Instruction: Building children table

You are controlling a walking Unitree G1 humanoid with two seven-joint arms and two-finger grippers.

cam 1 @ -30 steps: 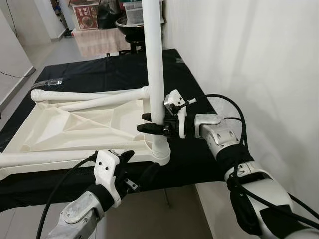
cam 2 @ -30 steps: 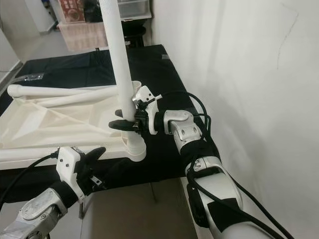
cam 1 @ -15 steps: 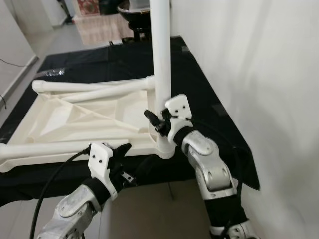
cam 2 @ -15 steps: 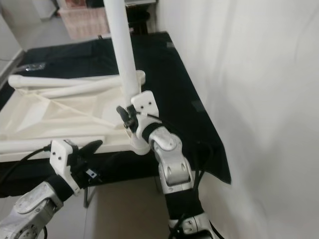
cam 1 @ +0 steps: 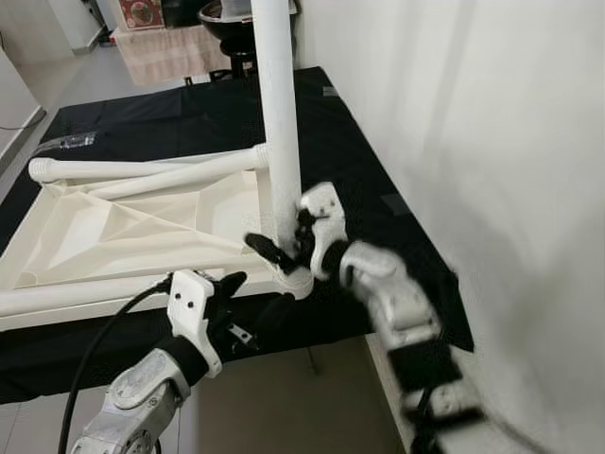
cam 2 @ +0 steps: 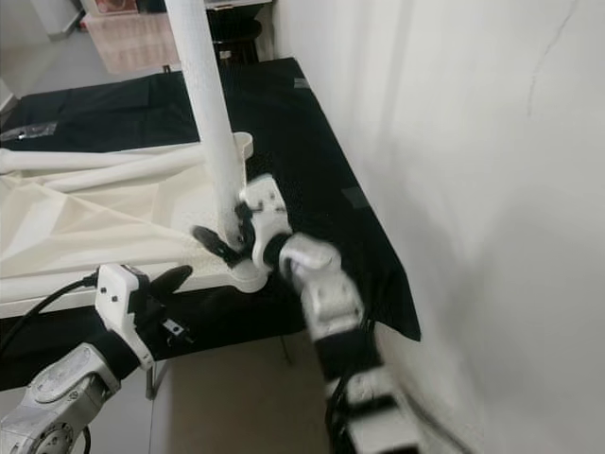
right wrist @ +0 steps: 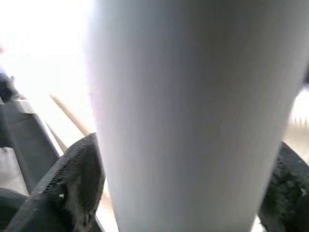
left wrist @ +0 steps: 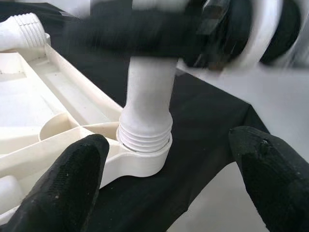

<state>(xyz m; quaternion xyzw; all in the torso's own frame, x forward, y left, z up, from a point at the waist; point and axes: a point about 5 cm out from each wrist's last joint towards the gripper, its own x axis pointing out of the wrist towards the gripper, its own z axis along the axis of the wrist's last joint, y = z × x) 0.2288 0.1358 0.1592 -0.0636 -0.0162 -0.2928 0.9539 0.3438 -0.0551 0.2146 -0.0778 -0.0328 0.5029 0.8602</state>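
A white plastic table top (cam 1: 123, 227) lies upside down on a black cloth (cam 1: 189, 113). One white leg (cam 1: 277, 123) stands upright in the near right corner socket (left wrist: 145, 159), its threads showing at the base. My right gripper (cam 1: 281, 248) is shut on this leg just above the socket, and the leg sits between its fingers (right wrist: 77, 183). The right arm is blurred. My left gripper (cam 1: 248, 301) hangs open in front of the table's near edge, facing the socket, with its fingertips (left wrist: 72, 179) wide apart. Three more legs (cam 1: 142, 170) lie flat on the table top.
A white wall (cam 1: 492, 142) runs close along the right side of the cloth. A small clear bag (cam 1: 71, 142) lies at the far left of the cloth. Bare floor (cam 1: 284, 397) shows below the near edge, and furniture stands at the far end.
My right gripper has turned around the upright leg, with the arm swinging lower and nearer. The left gripper stays open at the near edge. The camera has shifted.
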